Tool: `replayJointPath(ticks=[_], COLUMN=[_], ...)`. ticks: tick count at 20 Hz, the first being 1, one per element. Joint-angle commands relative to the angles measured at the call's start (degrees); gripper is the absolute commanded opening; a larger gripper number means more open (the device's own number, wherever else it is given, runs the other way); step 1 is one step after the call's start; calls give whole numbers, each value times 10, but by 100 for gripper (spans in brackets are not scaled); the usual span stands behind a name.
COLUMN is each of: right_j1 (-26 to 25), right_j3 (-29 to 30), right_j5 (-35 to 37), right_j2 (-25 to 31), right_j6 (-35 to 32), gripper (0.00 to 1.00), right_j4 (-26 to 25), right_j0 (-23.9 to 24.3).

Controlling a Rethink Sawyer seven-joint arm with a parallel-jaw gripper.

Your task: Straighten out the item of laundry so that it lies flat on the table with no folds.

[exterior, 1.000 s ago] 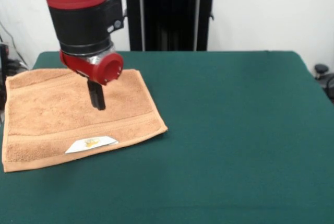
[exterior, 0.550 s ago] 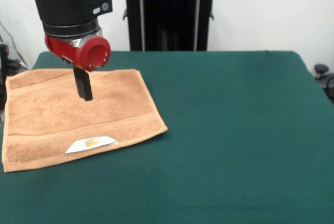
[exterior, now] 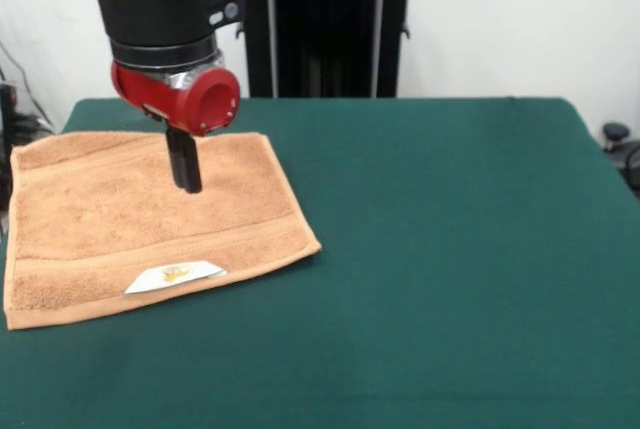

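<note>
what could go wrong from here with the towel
The towel already looks flat, so another grab by the claw hanging over its far part could pinch up a fresh fold. The towel's left edge lies near the table edge, at the picture's left, so a drag that way might pull it off. The label sits at the near edge and could flip under if that edge is lifted.

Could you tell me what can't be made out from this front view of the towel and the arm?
- Gripper: its dark tip reads as one block, so open or shut cannot be told, nor whether it touches the towel.
- Label: the yellow mark is too small to read.
- Table: near and left edges are cut off.
</note>
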State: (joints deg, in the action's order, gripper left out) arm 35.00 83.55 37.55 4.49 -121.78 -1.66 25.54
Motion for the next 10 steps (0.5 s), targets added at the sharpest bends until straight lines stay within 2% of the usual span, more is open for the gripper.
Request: replayJointPath(ticks=[1,10], right_j1=[-52,-70], right_j3=[33,54], right_j5=[-15,-46], right_j2=[2,1], right_j6=[-125,-121], gripper=[0,0], right_j4=[30,50], right_j0=[-35,-38])
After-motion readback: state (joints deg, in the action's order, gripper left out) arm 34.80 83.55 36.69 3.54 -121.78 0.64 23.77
